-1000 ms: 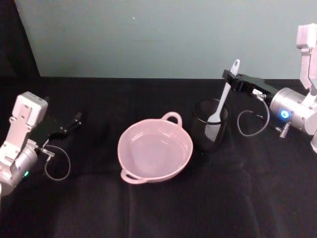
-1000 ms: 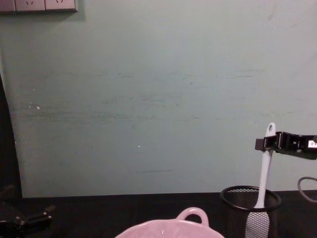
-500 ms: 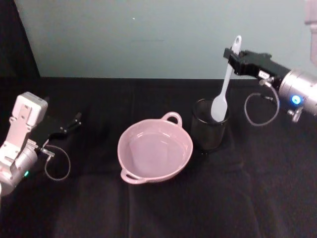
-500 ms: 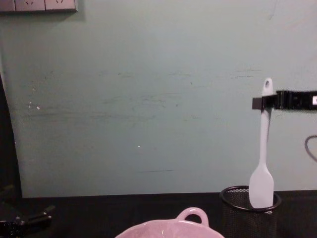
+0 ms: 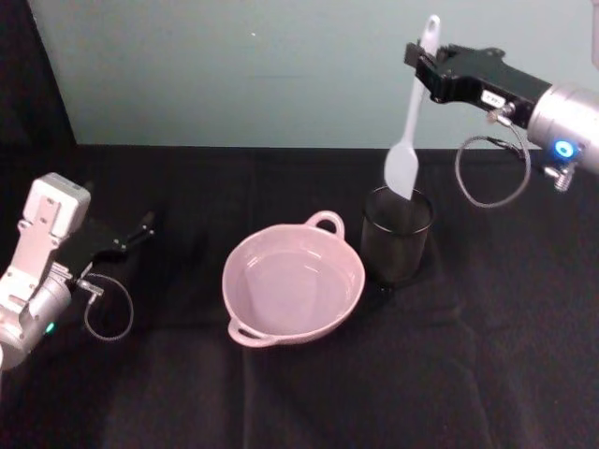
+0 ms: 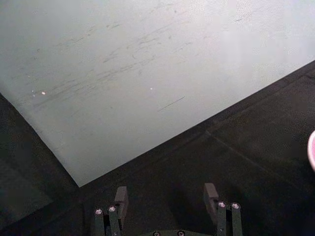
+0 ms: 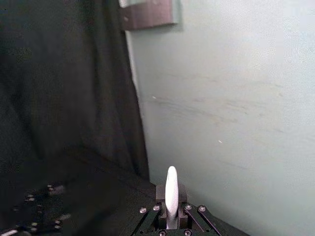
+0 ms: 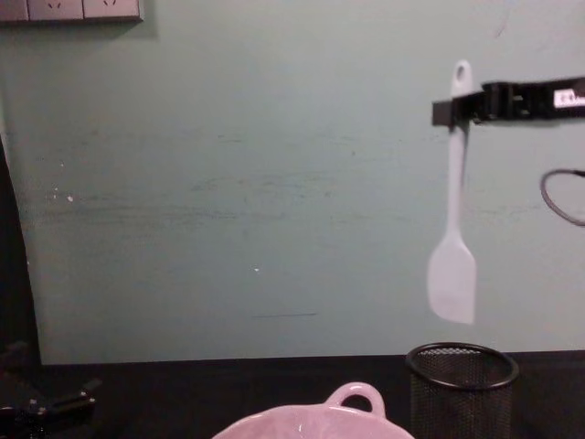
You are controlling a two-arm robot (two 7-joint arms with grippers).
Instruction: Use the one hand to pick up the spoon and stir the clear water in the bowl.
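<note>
1. Main risk, the carry across. The spoon [image 8: 453, 238] hangs from the right gripper [image 8: 448, 112], high above the mesh cup [image 8: 462, 393]. In the chest view its flat head is clear of the cup's rim. The bowl [image 5: 227, 285] sits on the black table [image 5: 421, 374] just beside the cup, on the cup's left. If the arm drops while it moves sideways, the head could clip the cup's rim, tipping the cup or twisting the spoon.
2. Second risk, the grip point. The hold is near the top of the handle, just under the oval hole, so a long lever hangs below it. A knock on the bowl's wall, or drag from the water [image 5: 295, 285], could pivot the spoon or pull it loose.
3. Lesser risk, the stir itself. A fast or wide stroke could slop water onto the cloth or nudge the bowl.
4. Right arm pose: it is raised, reaching in from the right with the forearm roughly level and the gripper pointing toward the robot's left. The spoon hangs near upright, head down.
5. Right fingers: clamped on the spoon handle.
6. Left gripper [image 5: 140, 227]: parked low at the left, well apart from the bowl, with its fingers apart and nothing between them.
</note>
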